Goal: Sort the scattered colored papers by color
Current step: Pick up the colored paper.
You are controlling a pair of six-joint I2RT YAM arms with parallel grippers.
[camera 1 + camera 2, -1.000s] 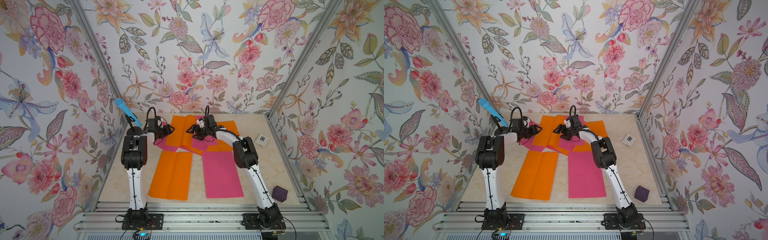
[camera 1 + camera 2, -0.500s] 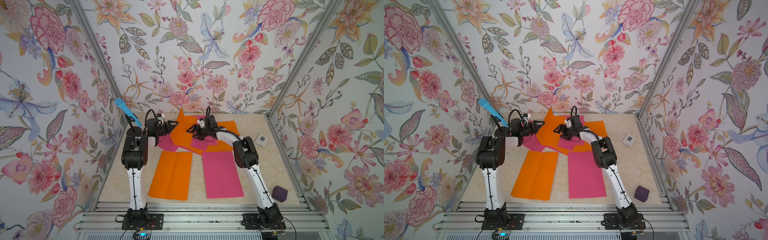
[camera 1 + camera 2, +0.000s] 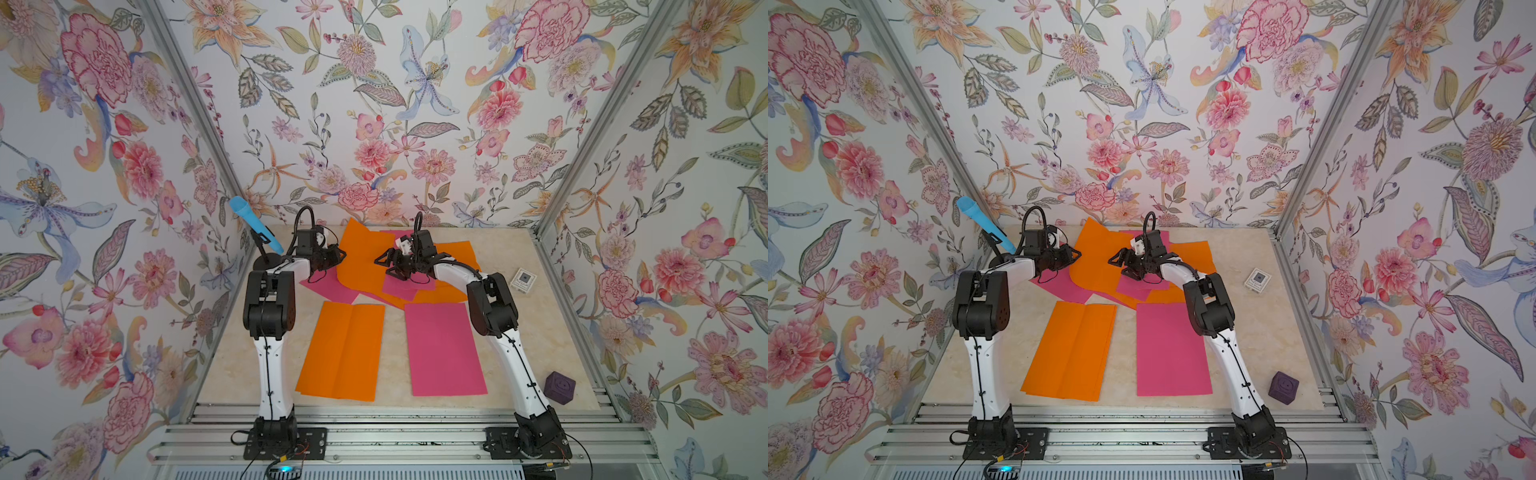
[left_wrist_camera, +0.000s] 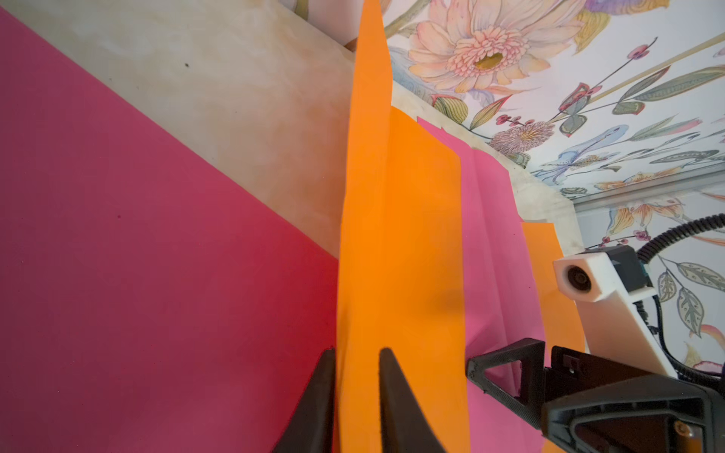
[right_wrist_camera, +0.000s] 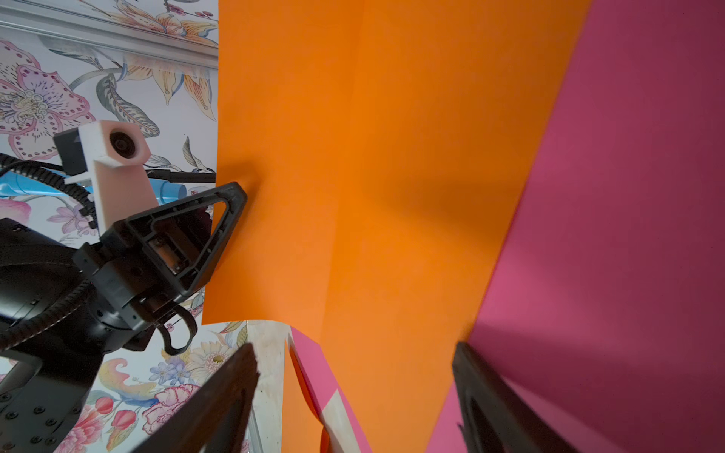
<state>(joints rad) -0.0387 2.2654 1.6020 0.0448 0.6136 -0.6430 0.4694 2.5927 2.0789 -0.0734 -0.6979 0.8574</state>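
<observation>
One creased orange sheet (image 3: pixel 343 351) and one pink sheet (image 3: pixel 444 349) lie flat, side by side, at the front, and behind them is a heap (image 3: pixel 399 286) of overlapping pink and orange papers, whose left orange paper (image 3: pixel 365 257) curls upright.

Purple cube (image 3: pixel 559 387) front right; white card (image 3: pixel 523 281) by right wall; blue tube (image 3: pixel 253 224) on stand, left.

Three orange papers (image 3: pixel 340 353) (image 3: pixel 365 262) (image 3: pixel 457 253), at least three pink papers (image 3: pixel 444 349) (image 3: pixel 328 286) (image 3: pixel 405 286), one card (image 3: pixel 523 280), one cube (image 3: pixel 560 387).
</observation>
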